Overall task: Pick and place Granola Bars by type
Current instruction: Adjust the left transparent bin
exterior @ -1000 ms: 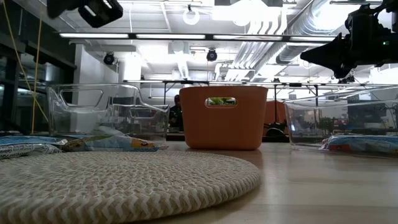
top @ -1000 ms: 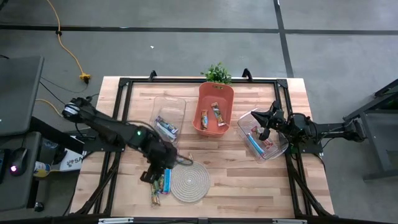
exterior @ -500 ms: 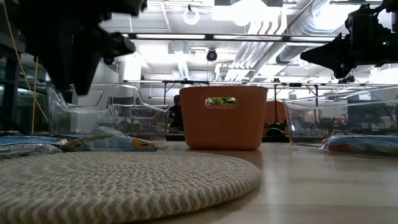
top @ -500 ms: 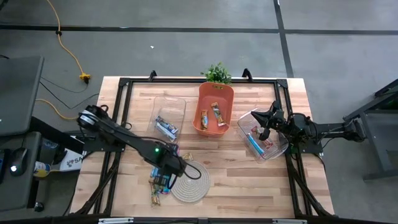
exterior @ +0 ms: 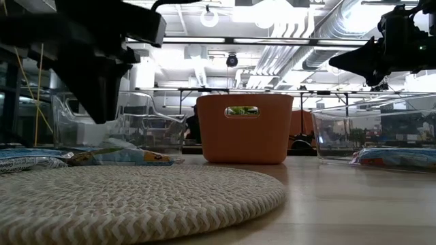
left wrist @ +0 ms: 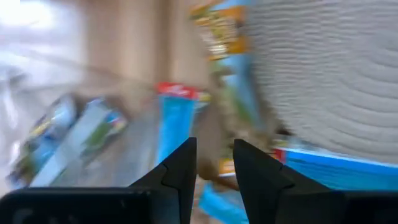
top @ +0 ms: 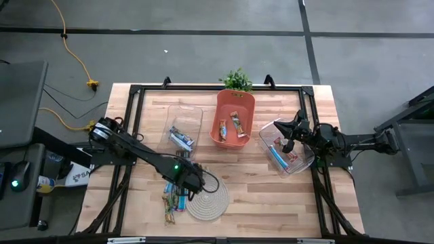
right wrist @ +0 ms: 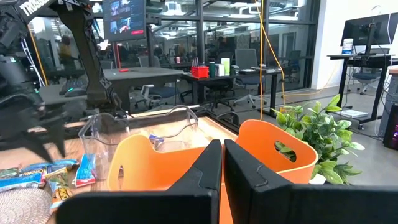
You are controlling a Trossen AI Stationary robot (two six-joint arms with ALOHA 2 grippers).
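The desk [top: 237,176] carries three bins: a clear one [top: 184,124] holding a blue-wrapped bar, an orange one [top: 234,117] with two brown bars, and a clear one [top: 285,148] with blue and red bars. Sorting looks partly done. The unsorted Granola Bars [top: 173,200], flat wrapped rectangles in blue and green-brown, lie beside the woven mat [top: 207,196]. The left end effector [top: 183,184] hovers over this pile, fingers slightly parted and empty. The right end effector [top: 293,133] waits closed and empty above the right bin.

Granola Bars [top: 174,200] piled flat beside woven mat, others in three bins
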